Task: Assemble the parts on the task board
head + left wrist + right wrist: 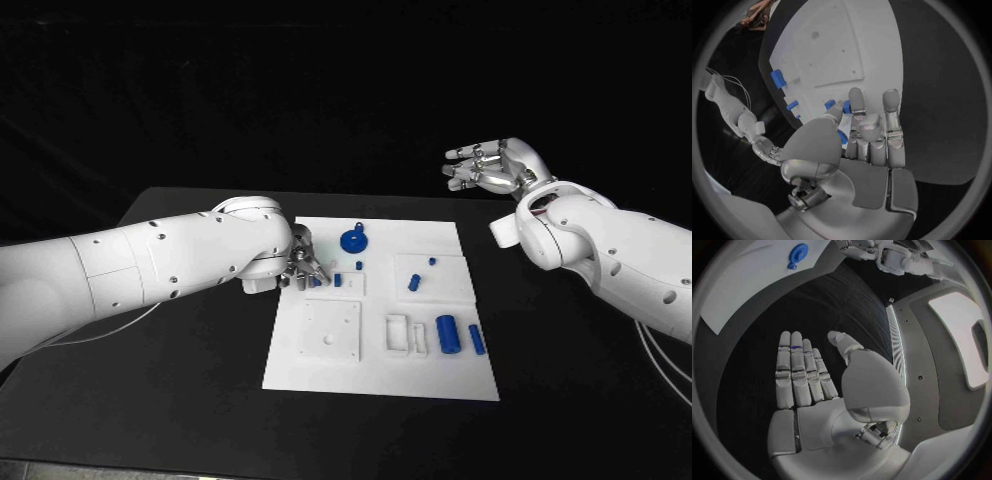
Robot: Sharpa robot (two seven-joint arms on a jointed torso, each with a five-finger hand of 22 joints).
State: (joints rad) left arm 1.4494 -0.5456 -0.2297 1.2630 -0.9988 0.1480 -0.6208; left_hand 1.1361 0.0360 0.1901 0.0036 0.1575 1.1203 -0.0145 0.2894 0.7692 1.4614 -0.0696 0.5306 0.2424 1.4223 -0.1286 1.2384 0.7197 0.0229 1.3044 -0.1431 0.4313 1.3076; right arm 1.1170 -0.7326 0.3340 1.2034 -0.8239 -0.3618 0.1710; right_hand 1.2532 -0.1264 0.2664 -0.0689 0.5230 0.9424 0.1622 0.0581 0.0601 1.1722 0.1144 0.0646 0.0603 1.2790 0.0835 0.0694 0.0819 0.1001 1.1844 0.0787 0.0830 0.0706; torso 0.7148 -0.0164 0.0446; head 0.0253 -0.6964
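Note:
The white task board lies mid-table. My left hand hangs low over its left edge, fingers curled down beside small blue pegs. In the left wrist view a blue piece shows between the thumb and fingers of that hand; whether it is gripped is unclear. Two more pegs stand at the fingertips. A round blue part lies at the board's far end, seen too as the round blue part. My right hand is raised beyond the board's far right corner, fingers spread, holding nothing; the palm is bare.
A blue cylinder and a slim blue pin lie at the board's near right. Two small blue pieces sit on a square panel right of centre. A white square plate with holes occupies the near left. Black table surrounds the board.

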